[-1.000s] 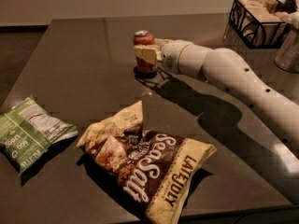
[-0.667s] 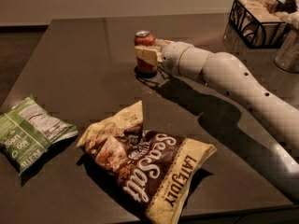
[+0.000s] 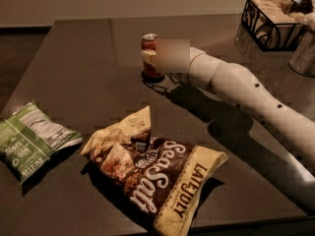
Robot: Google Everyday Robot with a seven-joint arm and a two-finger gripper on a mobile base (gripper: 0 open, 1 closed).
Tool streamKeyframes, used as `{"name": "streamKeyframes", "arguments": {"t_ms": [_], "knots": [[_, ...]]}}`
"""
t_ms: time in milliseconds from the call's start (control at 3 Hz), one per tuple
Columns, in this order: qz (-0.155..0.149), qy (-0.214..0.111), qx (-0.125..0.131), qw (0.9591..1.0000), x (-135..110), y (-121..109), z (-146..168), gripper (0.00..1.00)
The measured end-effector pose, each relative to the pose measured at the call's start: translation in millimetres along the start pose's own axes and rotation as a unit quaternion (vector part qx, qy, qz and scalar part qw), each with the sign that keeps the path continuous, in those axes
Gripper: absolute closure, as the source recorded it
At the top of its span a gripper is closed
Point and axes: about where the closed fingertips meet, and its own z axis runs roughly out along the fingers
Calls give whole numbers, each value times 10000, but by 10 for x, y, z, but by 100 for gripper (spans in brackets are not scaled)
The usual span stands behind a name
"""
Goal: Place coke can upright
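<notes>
The coke can (image 3: 149, 43), red with a silver top, stands upright on the dark table (image 3: 88, 58) near its far middle. My gripper (image 3: 152, 58) reaches in from the right on a white arm (image 3: 246, 92) and is open around the can's middle. One cream finger (image 3: 147, 57) shows across the can's front. The can's base rests on the table.
A large brown and yellow chip bag (image 3: 157, 181) lies at the front centre. A green chip bag (image 3: 29, 139) lies at the front left. A black wire basket (image 3: 270, 21) and a glass (image 3: 302, 53) stand at the back right.
</notes>
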Motion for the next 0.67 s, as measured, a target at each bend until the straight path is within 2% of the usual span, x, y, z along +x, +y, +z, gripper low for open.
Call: {"name": "streamKeyframes", "arguments": {"t_ms": [333, 667], "knots": [[2, 8, 11, 10000, 5, -13, 12, 0], [2, 8, 12, 10000, 5, -14, 12, 0]]}}
